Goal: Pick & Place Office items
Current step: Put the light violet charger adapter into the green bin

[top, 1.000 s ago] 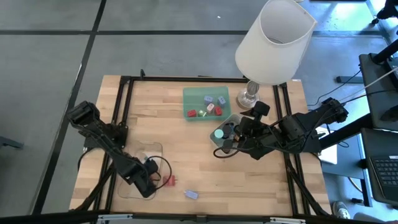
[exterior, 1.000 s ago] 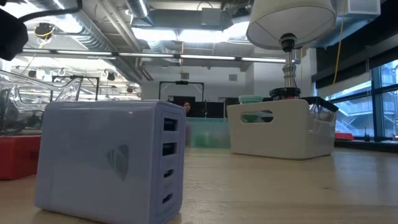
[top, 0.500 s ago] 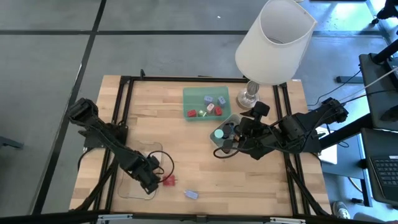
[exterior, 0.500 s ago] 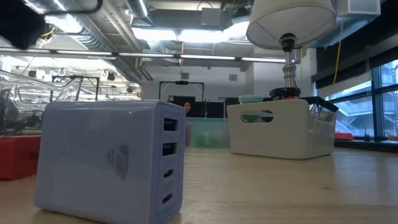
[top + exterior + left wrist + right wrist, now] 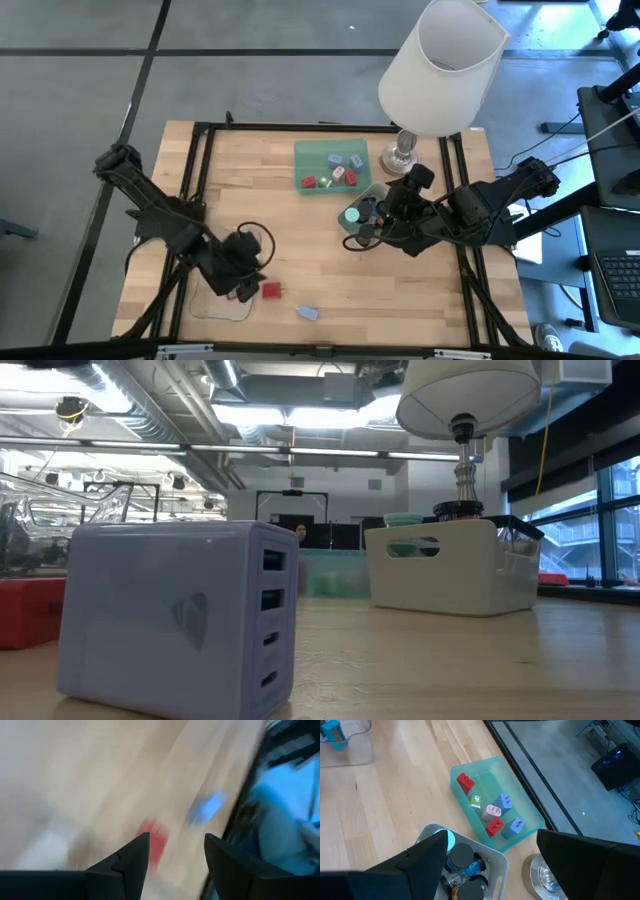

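**Now the left gripper is by the red block**

Down at the front of the table (image 5: 300, 215), the left gripper (image 5: 243, 290) sits over the clear tray (image 5: 215, 312). Its fingers (image 5: 131, 857) are spread apart and hold nothing. A red block (image 5: 271, 291) lies on the wood just beside it, at 3 o'clock from the gripper. In the left wrist view the red block (image 5: 154, 840) shows between the two fingertips, a bit past them. A pale blue charger (image 5: 307, 313) lies near the red block, at about 4 o'clock from it, close to the front edge. In the low view the charger (image 5: 175, 615) looks very big, because it is right by the camera.

Over on the other side, the right gripper (image 5: 385, 212) waits above the grey tray (image 5: 372, 192). Its fingers (image 5: 427, 855) are wide apart and empty. A teal disc (image 5: 351, 214) and black caps (image 5: 462, 854) lie in that tray.

At 11 o'clock from the grey tray is the green tray (image 5: 318, 153). Red blocks (image 5: 465, 782), blue pieces (image 5: 505, 801) and other small blocks (image 5: 493, 811) lie in it. The lamp (image 5: 440, 70) stands at the back right of the table.
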